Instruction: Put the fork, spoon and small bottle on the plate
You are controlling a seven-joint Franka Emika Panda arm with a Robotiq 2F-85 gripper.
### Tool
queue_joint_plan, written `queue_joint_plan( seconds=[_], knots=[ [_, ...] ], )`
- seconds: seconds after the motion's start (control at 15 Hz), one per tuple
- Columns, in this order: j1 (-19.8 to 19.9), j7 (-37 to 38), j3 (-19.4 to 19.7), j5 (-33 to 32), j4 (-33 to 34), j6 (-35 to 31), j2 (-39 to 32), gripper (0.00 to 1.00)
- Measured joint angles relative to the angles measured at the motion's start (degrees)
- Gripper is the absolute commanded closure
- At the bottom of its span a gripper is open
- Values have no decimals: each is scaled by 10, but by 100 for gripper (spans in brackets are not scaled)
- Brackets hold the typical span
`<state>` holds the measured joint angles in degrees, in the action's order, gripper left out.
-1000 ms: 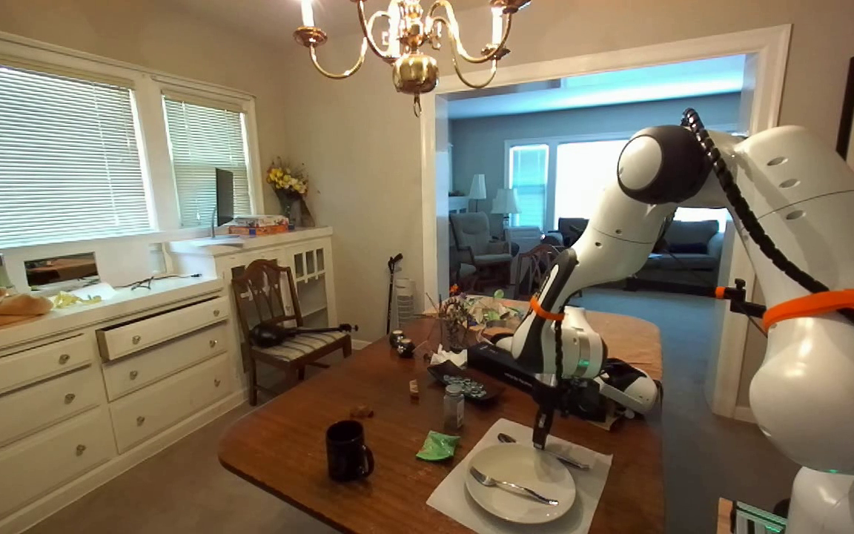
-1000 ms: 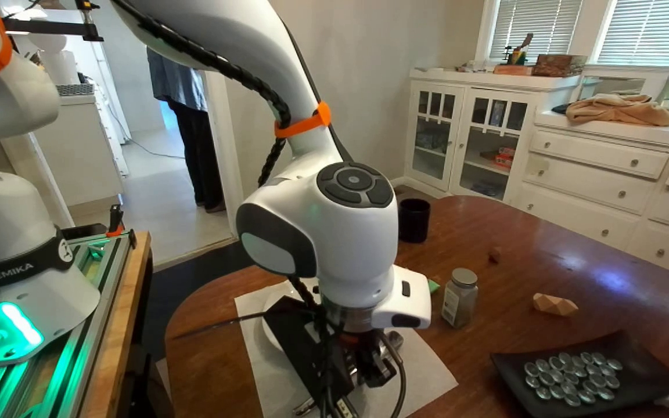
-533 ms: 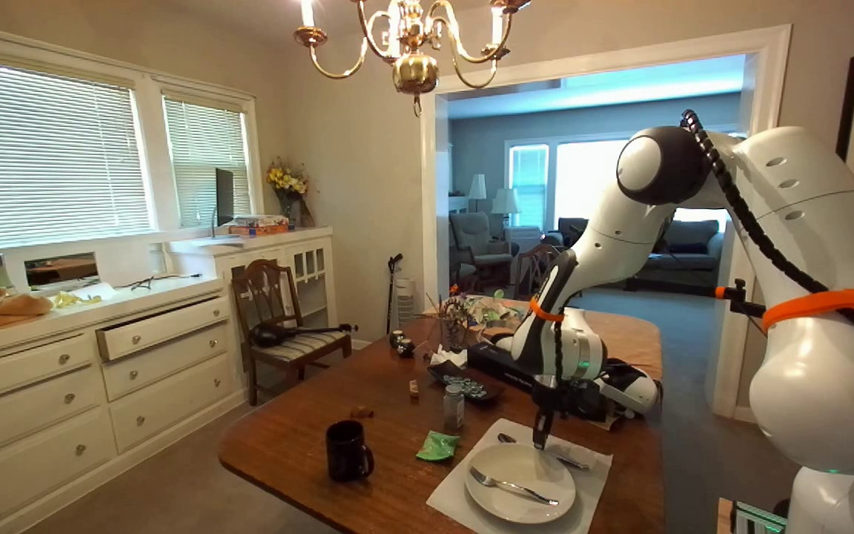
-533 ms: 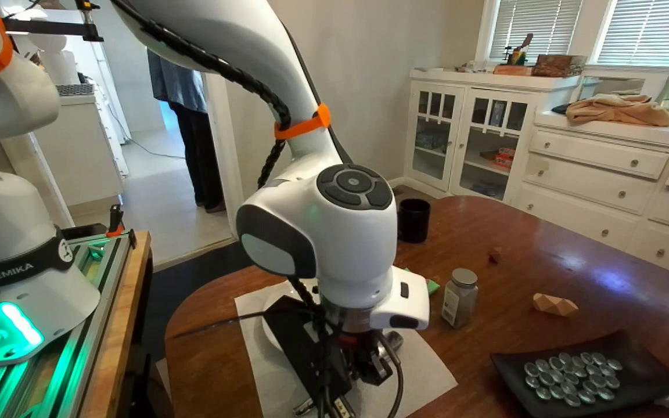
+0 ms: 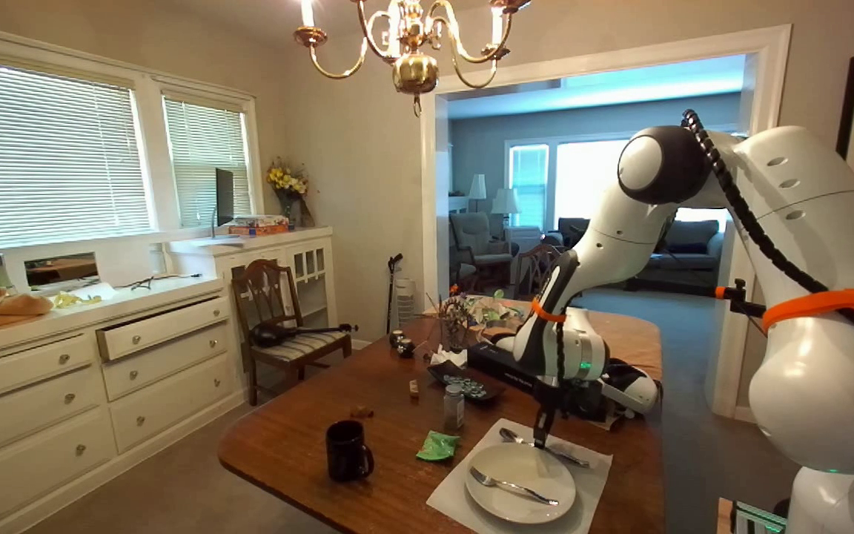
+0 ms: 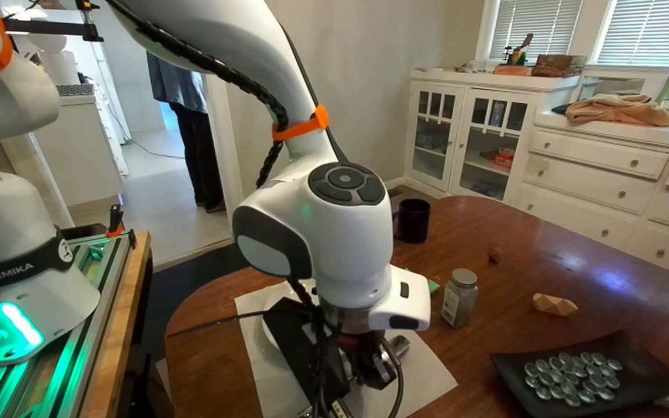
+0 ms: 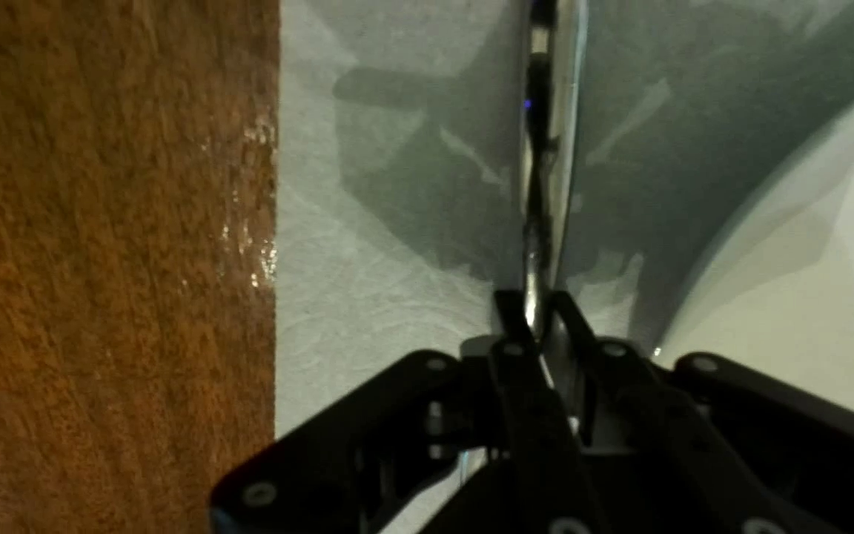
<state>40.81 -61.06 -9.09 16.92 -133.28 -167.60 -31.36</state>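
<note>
Gripper (image 7: pixel 534 319) points down, fingers closed on the spoon (image 7: pixel 557 133), one either side of its handle. In the wrist view the handle runs straight up from the fingertips; the bowl (image 5: pixel 508 434) shows left of them in an exterior view. Can't tell if spoon is lifted off the mat (image 5: pixel 591 482). Plate (image 5: pixel 527 466) sits on the mat, just beside the fingers, to their right in the wrist view. Fork (image 5: pixel 516 488) lies on the plate, near the fingers. Bottle (image 5: pixel 454 406) stands upright on the table (image 5: pixel 293 445), clear of the mat, left of the fingers in an exterior view. Packet (image 5: pixel 437 446) also left of the fingers there, just beside the mat; mug (image 5: pixel 347 451) further left, well apart from them. Tray (image 6: pixel 654 380) of glass beads (image 6: pixel 571 378) right of the fingers in an exterior view, near the bottle. Arm (image 6: pixel 349 255) hides most of the plate in an exterior view
</note>
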Motion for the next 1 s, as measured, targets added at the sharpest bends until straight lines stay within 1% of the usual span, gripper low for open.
queue_joint_plan(
  seconds=[0.2,0.4,0.53,0.73,0.8,1.0],
  knots=[
    [0,15,4,-8,-10,-21,10,97],
    [-19,55,26,-38,-28,-33,44,97],
    [-54,94,59,-76,-41,-31,75,97],
    [-127,152,114,-140,-52,-8,120,97],
    [-150,165,126,-158,-52,8,130,97],
    [-191,183,132,-180,-48,53,149,97]
  ],
)
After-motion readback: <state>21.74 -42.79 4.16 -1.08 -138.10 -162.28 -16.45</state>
